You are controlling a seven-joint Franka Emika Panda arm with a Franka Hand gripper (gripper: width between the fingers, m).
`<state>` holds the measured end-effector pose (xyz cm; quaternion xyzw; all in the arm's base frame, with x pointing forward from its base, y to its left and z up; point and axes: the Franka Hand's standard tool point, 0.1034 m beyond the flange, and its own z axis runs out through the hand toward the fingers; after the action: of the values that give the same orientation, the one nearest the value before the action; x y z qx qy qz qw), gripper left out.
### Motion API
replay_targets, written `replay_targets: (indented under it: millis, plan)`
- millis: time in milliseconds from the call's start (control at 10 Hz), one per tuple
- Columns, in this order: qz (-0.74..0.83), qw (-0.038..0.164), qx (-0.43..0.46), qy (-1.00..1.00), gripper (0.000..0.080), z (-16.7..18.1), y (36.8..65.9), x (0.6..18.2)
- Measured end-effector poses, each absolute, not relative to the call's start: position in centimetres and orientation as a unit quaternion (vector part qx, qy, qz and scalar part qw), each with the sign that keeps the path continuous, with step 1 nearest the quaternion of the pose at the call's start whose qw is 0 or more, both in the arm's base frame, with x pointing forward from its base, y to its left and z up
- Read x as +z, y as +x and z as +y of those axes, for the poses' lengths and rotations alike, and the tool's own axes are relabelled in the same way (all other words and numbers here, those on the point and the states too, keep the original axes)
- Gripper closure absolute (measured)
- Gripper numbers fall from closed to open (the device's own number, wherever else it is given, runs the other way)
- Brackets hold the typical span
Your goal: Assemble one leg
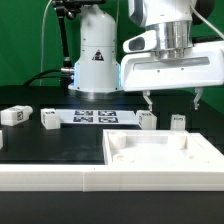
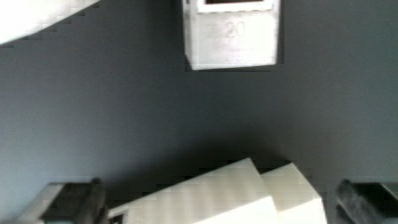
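White leg [image 1: 178, 121], upright on dark table [image 1: 50, 150], just beyond tray [image 1: 160, 172]; claw [image 1: 172, 100] hangs above, spread open, empty.

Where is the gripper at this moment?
The gripper hangs open on the exterior view's right, above two legs that stand just behind the tabletop, right of the marker board.

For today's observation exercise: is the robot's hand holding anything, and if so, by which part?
Nothing is held. The hand hangs open and empty above the table; a leg stands untouched on the table.
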<state>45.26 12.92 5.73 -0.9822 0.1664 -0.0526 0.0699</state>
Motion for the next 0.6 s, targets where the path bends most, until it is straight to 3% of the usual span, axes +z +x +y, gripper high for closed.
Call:
replay_targets:
  millis: [300,600]
  plan:
    - [0.153,0.068,-0.046,-0.985,0.0150,13.11,45.08,5.58]
    - [0.121,0.062,0.055,-0.989,0.0150,12.27,44.79,5.50]
